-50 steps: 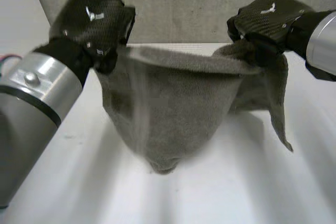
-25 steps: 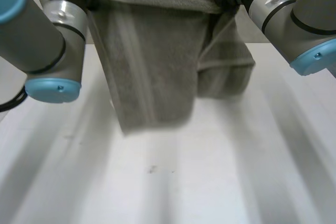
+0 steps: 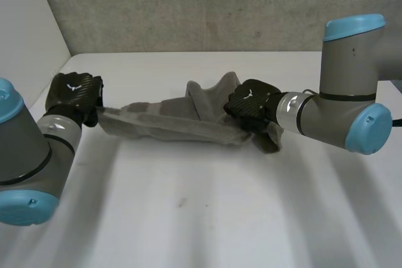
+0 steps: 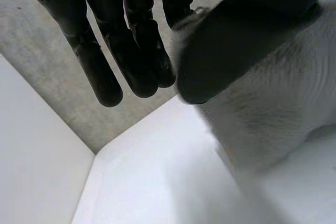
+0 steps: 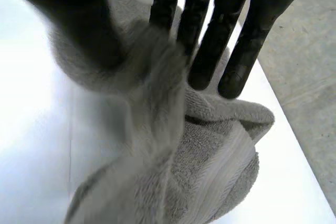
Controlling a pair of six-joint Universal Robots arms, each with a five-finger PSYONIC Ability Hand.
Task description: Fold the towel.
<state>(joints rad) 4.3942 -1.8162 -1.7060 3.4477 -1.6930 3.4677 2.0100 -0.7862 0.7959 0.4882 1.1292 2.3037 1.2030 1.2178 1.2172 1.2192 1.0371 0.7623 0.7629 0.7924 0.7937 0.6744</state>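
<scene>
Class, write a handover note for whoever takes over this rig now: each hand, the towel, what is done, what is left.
Left hand: pinches one end of the towel between thumb and fingers.
Right hand: pinches the other end, where the cloth bunches.
Towel: a rumpled strip stretched between the hands, low over the white table.
Done: both ends gripped.
Left: no neat fold shows; lay it flat and fold it.

Head feed bright and even, light from overhead; I see a soft shadow under the towel [image 3: 164, 125] on the white table [image 3: 201, 230]. Right wrist feed: table washed out to glare. Left wrist feed: left hand [image 4: 134, 35] a dark silhouette.
</scene>
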